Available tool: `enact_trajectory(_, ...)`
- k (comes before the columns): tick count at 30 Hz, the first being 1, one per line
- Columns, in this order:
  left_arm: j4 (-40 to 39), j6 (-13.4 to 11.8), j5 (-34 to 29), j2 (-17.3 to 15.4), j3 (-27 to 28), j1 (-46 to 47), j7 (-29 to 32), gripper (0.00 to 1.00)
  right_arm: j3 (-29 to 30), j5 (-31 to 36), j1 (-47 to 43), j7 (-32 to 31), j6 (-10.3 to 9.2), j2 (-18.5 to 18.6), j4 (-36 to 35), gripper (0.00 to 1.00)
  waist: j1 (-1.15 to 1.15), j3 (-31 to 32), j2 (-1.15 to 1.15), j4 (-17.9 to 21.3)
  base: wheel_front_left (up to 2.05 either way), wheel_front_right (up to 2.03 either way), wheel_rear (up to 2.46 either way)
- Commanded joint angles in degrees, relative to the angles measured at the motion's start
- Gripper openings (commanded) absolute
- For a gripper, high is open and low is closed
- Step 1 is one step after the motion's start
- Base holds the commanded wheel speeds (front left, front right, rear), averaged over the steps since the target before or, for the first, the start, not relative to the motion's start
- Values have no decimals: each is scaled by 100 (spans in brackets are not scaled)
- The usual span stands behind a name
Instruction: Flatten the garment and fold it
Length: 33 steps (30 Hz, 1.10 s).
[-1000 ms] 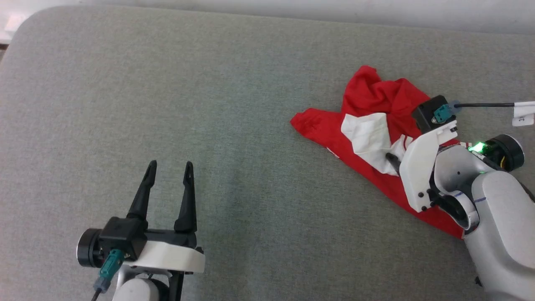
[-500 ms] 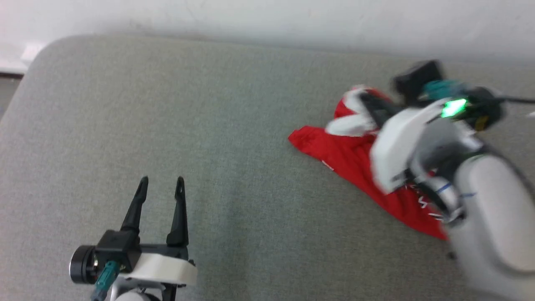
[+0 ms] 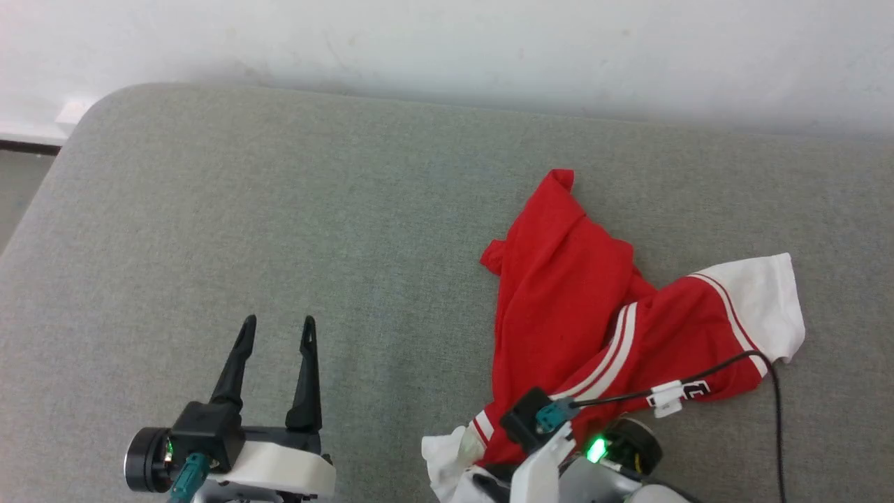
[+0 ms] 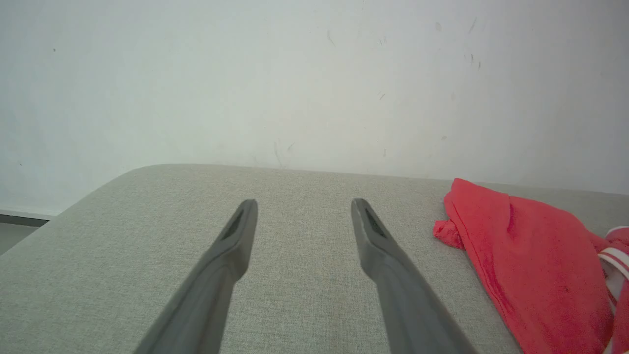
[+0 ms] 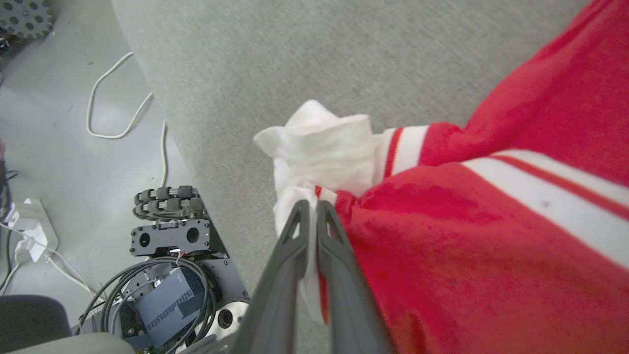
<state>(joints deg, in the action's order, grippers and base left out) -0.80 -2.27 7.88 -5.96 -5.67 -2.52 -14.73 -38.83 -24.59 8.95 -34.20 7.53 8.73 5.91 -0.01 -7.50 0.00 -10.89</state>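
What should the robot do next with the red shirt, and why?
Probably move the left end effector to its right, toward the shirt, to grab a second spot. It is open over the grey surface, apart from the shirt, while the right end effector is shut on a white sleeve. The shirt lies bunched, so one grip likely cannot spread it.
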Motion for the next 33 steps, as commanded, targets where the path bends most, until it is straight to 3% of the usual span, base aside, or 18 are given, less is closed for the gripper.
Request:
enact_trajectory(1, 23, 32, 13, 12, -27, -46, -27, 100, 151, 99, 59, 136, -4, -1, 139, 100, 1, -65, 0, -98, 0, 0, 0)
enact_trajectory(4, 85, 47, 56, 0, -7, -24, -27, 100, 392, 50, 186, 232, -4, -112, 176, 100, 1, -36, 0, -126, 0, 0, 0)
enact_trajectory(10, 112, 11, 63, 12, -11, -30, -27, 100, 1196, 20, 800, 171, -4, -143, -477, 100, 1, -10, 0, -187, 0, 0, 0)
enact_trajectory(14, 59, -3, 61, 22, -16, -17, -27, 100, 1737, 318, 1182, 51, -4, -135, -601, 100, 1, -90, 0, -206, 0, 0, 0)
enact_trajectory(15, 25, -5, 53, 25, -20, 12, -27, 100, 2133, 555, 1395, -102, -4, -173, -439, 100, 1, -182, 0, -219, 0, 0, 0)
enact_trajectory(17, 18, 1, 50, 28, -31, 37, -27, 100, 2265, 767, 1513, -205, -4, -137, -309, 100, 1, -235, 0, -235, 0, 0, 0)
enact_trajectory(21, 47, 61, 65, 64, -111, 211, -27, 100, 2734, 1503, 1935, -701, -4, -141, 638, 100, 1, -481, 0, -347, 0, 0, 0)
enact_trajectory(29, 160, 115, 82, 102, -148, 368, -27, 100, 2998, 2075, 2245, -435, -4, -329, 1885, 100, 1, -678, 0, -508, 0, 0, 0)
enact_trajectory(30, 169, 124, 81, 104, -147, 382, -27, 100, 3049, 2122, 2270, -366, -4, -370, 2039, 45, 1, -696, 0, -521, 0, 0, 0)
enact_trajectory(31, 186, 140, 76, 109, -148, 414, -27, 100, 3113, 2192, 2324, -299, -4, -434, 2315, 0, 1, -723, 0, -542, 0, 0, 0)
enact_trajectory(33, 197, 145, 73, 111, -148, 429, -27, 100, 3104, 2205, 2369, -268, -4, -457, 2403, 0, 1, -729, 0, -547, 0, 0, 0)
